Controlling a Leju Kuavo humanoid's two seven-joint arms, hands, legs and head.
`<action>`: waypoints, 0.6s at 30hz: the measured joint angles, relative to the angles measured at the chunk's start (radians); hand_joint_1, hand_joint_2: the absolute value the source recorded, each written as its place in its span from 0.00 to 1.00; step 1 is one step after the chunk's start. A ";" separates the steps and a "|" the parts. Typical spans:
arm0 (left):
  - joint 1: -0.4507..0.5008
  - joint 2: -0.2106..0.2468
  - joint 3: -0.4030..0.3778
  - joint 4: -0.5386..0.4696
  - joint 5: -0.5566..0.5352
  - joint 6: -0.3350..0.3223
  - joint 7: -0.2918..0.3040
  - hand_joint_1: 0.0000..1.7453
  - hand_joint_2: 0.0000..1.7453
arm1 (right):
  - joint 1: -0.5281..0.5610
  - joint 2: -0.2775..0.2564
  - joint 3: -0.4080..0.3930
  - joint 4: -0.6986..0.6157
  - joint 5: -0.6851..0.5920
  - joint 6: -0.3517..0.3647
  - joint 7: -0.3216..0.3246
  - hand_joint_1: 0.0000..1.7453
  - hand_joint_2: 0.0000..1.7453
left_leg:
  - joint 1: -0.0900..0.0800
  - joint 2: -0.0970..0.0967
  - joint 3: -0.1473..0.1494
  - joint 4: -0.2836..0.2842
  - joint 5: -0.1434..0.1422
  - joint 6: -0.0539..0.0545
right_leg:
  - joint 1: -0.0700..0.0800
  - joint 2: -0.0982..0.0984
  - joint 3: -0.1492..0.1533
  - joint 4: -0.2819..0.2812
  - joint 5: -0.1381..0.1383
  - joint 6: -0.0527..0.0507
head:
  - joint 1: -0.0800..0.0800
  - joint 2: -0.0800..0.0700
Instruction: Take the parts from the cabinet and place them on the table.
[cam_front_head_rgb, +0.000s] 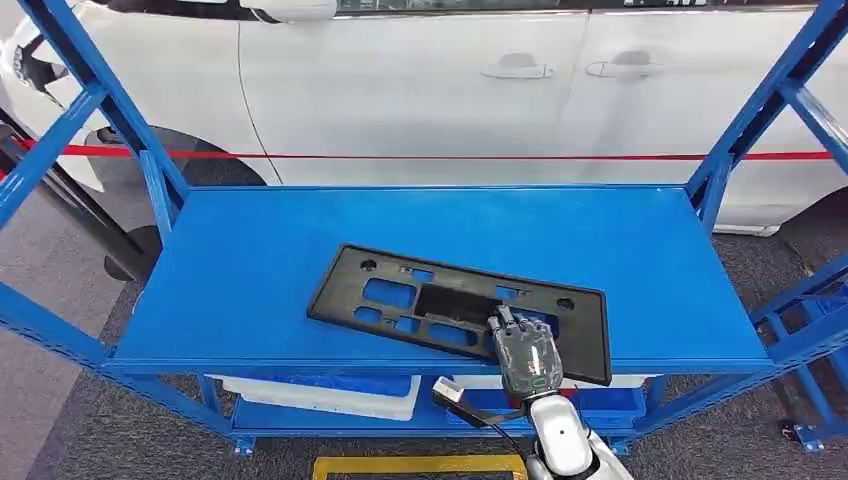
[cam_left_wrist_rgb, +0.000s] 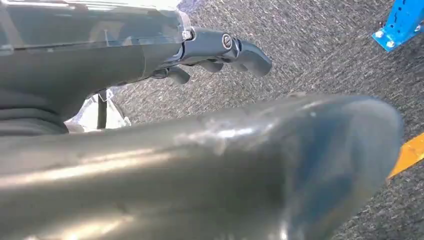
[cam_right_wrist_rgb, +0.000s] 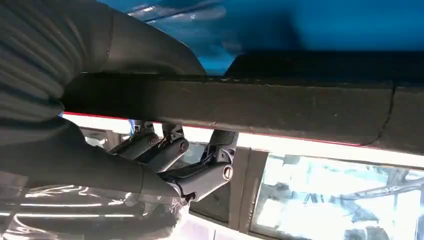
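Head view: we see a black part (cam_front_head_rgb: 455, 308) flat on the blue shelf (cam_front_head_rgb: 250, 270) of the cabinet, with our right hand (cam_front_head_rgb: 524, 352) on it

Going left to right, the shelf's left side is bare blue, the part lies aslant across the middle toward the front edge, its right end just reaching that edge, and our right hand grips that near right corner, fingers (cam_front_head_rgb: 508, 325) laid over its top face. From the right wrist, the thumb (cam_right_wrist_rgb: 150, 50) sits on one face of the part's edge (cam_right_wrist_rgb: 240, 107) and the dark fingers (cam_right_wrist_rgb: 200, 175) curl on the other. Our left hand (cam_left_wrist_rgb: 220, 50) hangs over grey carpet (cam_left_wrist_rgb: 310, 45), fingers loosely curled with nothing in them. A white car (cam_front_head_rgb: 420, 90) stands behind the cabinet
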 joint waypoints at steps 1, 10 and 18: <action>0.000 0.000 0.000 0.000 0.001 0.000 0.000 0.00 0.00 | 0.003 0.000 -0.002 -0.003 0.000 0.000 -0.002 1.00 1.00 | 0.000 0.000 0.000 0.000 0.000 0.000 | 0.000 0.000 0.000 0.000 0.000 0.000 | 0.000 0.000; 0.001 0.000 -0.043 0.017 0.068 0.011 -0.039 0.00 0.00 | 0.070 -0.015 -0.060 -0.162 -0.223 -0.108 -0.134 1.00 1.00 | 0.000 -0.001 -0.003 0.000 0.000 0.000 | -0.001 -0.001 -0.002 0.000 0.000 0.000 | 0.000 0.000; 0.002 0.000 -0.077 0.039 0.137 0.021 -0.066 0.00 0.00 | 0.089 -0.063 -0.123 -0.472 -0.601 -0.065 -0.222 1.00 1.00 | 0.000 -0.001 -0.007 0.000 0.000 0.000 | -0.001 -0.001 -0.006 0.000 0.000 0.001 | 0.000 0.000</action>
